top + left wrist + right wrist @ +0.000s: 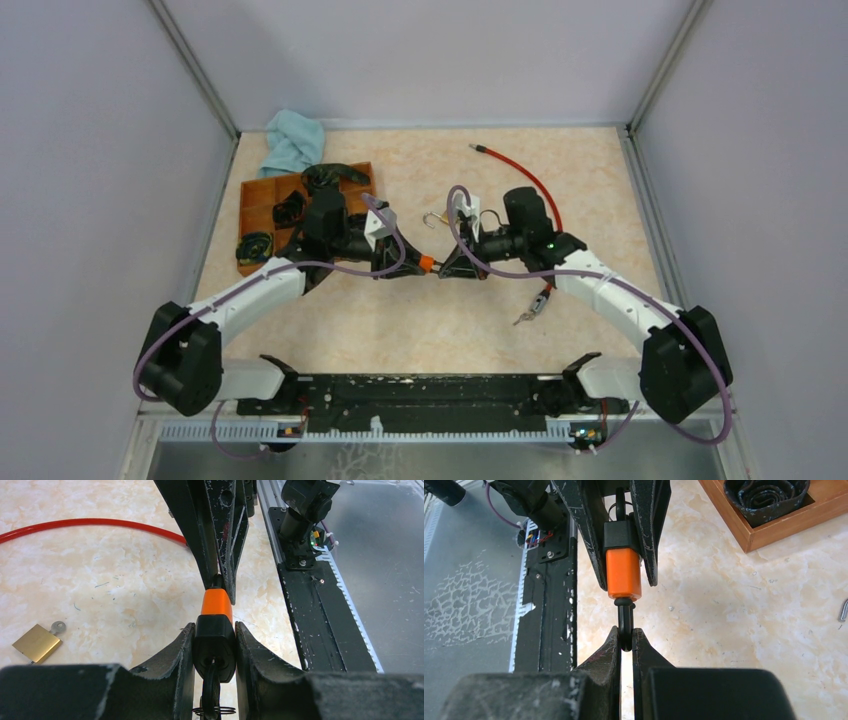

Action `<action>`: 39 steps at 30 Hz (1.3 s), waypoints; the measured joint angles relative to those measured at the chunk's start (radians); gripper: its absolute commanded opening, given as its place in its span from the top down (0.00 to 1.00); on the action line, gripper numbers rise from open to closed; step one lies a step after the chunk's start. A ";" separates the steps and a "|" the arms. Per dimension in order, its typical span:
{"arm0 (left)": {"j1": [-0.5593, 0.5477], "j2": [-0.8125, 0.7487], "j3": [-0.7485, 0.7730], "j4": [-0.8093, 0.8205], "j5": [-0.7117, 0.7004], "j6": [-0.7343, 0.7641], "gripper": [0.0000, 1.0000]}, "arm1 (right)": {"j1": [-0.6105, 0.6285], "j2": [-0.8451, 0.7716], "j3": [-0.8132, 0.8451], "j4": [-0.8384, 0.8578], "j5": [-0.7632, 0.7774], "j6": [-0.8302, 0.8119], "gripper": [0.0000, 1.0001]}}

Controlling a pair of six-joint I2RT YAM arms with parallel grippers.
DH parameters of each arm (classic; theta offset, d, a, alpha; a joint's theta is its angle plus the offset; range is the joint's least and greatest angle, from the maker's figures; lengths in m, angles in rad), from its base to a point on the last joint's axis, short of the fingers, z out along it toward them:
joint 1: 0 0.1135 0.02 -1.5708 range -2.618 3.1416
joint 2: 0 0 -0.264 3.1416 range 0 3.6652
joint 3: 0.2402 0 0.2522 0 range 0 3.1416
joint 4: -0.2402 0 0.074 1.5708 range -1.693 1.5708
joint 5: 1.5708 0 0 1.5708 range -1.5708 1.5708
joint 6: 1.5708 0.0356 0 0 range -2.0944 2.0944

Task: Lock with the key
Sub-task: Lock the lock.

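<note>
1. the left gripper (214, 630) is reaching in from the left to the middle of the table (400, 330), and the left fingers (182, 650) are clamping the black end of the padlock (623, 572) from both sides
2. the padlock is hanging above the table between the two grippers, lying level, with its orange end pointing toward the right gripper (625, 632) and its shackle end sitting back between the left fingers
3. the right gripper is meeting it head on from the right, and the right fingers (644, 650) are pinching shut on the black head of the key (625, 622)
4. the key is sitting against the orange end of the padlock, in line with the body; how far in it is going cannot be told
5. a brass padlock (36, 642) with a small key at its side is lying flat on the table, well apart from the held one
6. a red cable (525, 175) is curving across the far right of the table
7. a wooden tray (255, 190) holding dark coiled items is sitting at the far left, and a teal cloth (292, 140) is bunching up just behind it
</note>
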 measured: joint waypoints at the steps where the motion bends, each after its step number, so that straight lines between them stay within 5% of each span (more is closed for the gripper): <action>1: 0.000 0.002 0.000 0.003 0.000 0.000 1.00 | 0.000 0.000 0.003 -0.005 0.003 0.001 1.00; 39: -0.011 0.073 -0.031 0.095 -0.008 -0.066 1.00 | 0.008 0.047 0.050 -0.116 0.066 0.007 1.00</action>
